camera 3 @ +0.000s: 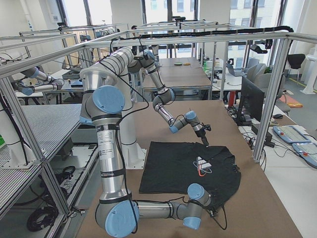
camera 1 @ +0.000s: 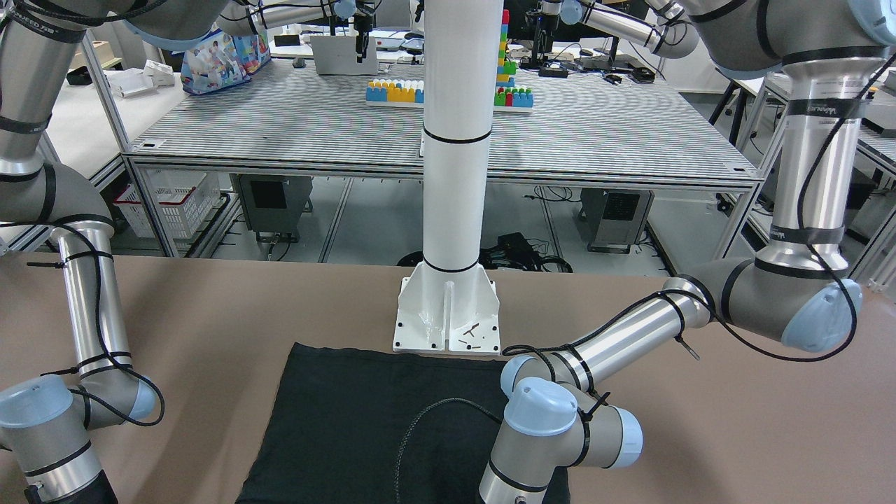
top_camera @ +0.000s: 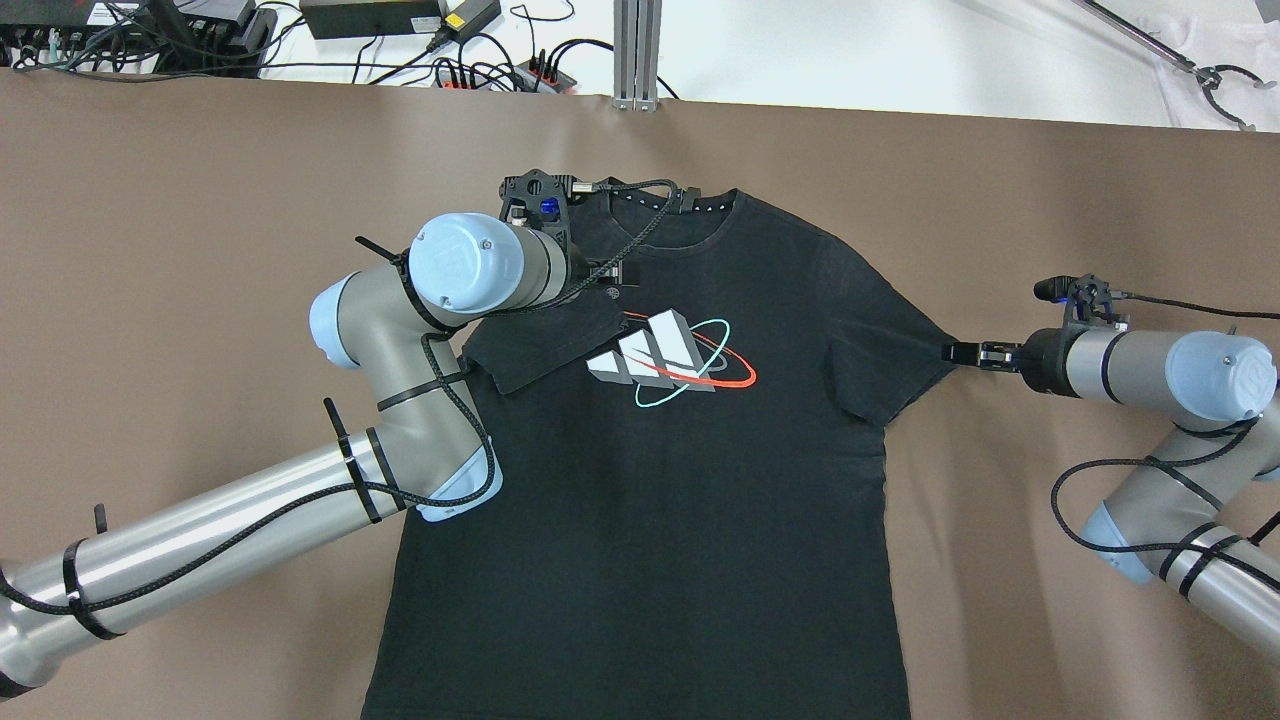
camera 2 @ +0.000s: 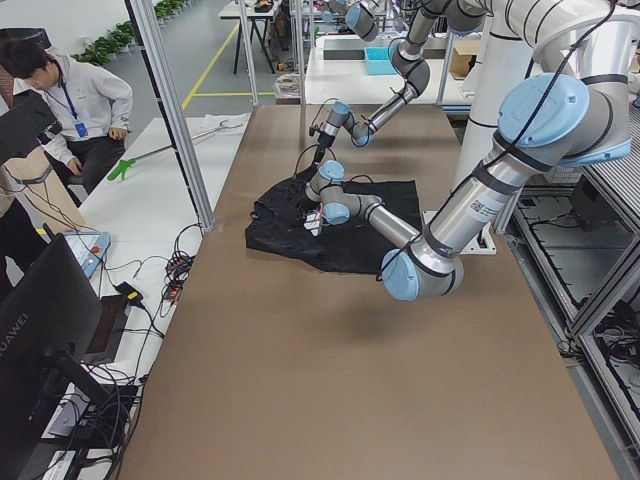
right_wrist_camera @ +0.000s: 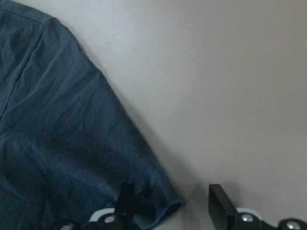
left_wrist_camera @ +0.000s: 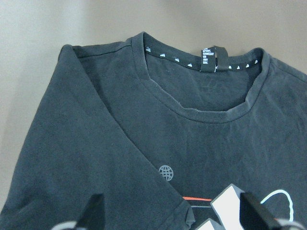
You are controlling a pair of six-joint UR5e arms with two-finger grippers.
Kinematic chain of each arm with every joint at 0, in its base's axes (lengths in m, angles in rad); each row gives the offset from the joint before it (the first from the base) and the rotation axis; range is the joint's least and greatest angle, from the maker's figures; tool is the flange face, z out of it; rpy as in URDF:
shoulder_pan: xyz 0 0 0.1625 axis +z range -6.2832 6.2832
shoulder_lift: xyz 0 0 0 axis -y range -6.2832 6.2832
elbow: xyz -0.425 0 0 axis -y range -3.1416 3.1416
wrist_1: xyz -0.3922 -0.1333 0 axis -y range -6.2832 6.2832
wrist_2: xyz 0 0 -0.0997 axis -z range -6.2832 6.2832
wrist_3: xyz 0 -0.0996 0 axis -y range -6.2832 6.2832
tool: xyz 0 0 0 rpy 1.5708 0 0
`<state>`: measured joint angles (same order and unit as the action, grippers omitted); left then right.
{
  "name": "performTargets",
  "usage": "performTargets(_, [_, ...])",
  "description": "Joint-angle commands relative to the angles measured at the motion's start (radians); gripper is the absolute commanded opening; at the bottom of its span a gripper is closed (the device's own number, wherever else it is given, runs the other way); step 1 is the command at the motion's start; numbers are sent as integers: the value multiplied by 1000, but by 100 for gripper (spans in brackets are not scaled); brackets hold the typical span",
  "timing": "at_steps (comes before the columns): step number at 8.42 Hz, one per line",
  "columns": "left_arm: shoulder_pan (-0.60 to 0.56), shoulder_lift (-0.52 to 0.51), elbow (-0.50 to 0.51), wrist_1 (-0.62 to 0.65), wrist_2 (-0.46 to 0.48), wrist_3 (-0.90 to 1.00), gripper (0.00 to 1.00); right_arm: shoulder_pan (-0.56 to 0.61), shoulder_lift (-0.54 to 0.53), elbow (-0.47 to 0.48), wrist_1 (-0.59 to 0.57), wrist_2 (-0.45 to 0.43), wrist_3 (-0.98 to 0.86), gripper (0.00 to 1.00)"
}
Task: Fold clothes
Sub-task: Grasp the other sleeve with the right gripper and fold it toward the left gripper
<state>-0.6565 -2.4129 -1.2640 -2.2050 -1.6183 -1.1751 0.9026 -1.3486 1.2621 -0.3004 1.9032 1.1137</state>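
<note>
Wrists low: left tool (left_wrist_camera: pixel 173 213) over black shirt (top_camera: pixel 650 520), right tool (right_wrist_camera: pixel 170 201) at sleeve hem (right_wrist_camera: pixel 139 143) (left agape, right closing).

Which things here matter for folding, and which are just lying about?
Job: black T-shirt; left claw, open over the folded-in sleeve; right claw, closing at the other sleeve.
Lying about: white pole base; toy blocks; power adapter.
</note>
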Motion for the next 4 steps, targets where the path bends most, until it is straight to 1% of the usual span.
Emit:
performTargets(1, [0,5,0,-7,0,0,100,-1,3,22,-6,-3,2,0])
performTargets(3, [0,1,-2,-7,-5,0,100,1,2,29,-8,-1,3,0])
performTargets(4, [-2,1,-17,-4,-11,5,100,2,3,57,-31,0,12,0])
